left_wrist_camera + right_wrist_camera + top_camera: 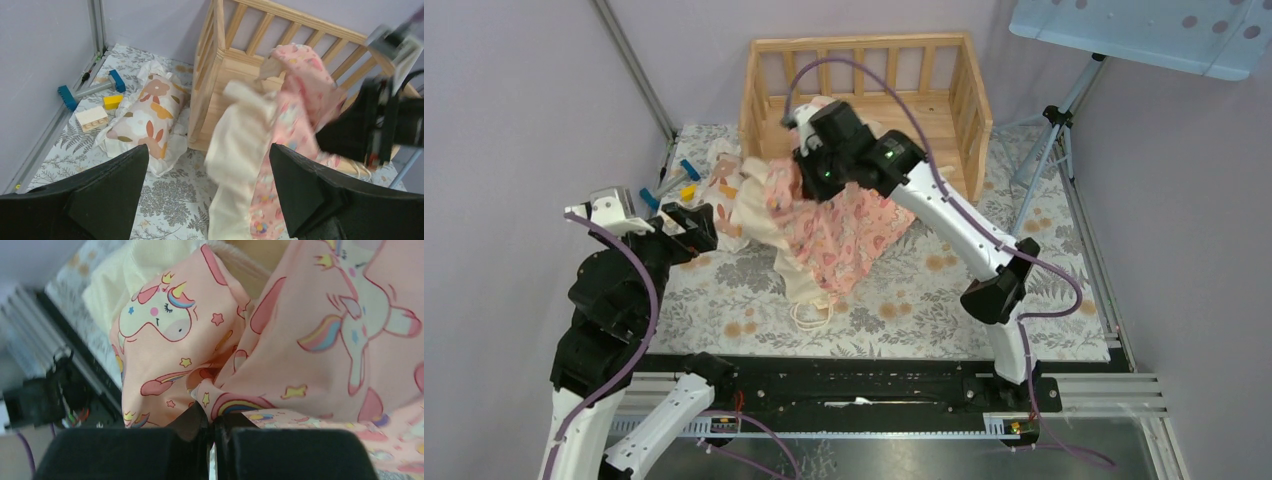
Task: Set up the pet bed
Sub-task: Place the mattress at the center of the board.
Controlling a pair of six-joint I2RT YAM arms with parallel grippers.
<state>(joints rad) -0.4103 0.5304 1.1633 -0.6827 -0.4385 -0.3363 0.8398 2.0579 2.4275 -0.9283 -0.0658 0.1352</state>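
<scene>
While the pet bed (864,44) stands at the top centre of the overhead view, its open side facing down the frame and its plank base bare where I can see it, the pink unicorn cushion (844,235) hangs just in front of that opening. My right gripper (211,425) has its jaws pinched tight on a fold of the cushion's pink fabric, holding the upper part off the floral cloth (924,290) while the cream ruffle trails onto it. Left of the bed's corner post, the leaf-print pillow (145,120) lies on the cloth, with a yellow block (112,101) and a cream block (91,117) beyond it. My left gripper (209,150) hangs at the left of the overhead view, jaws spread wide with nothing between them.
</scene>
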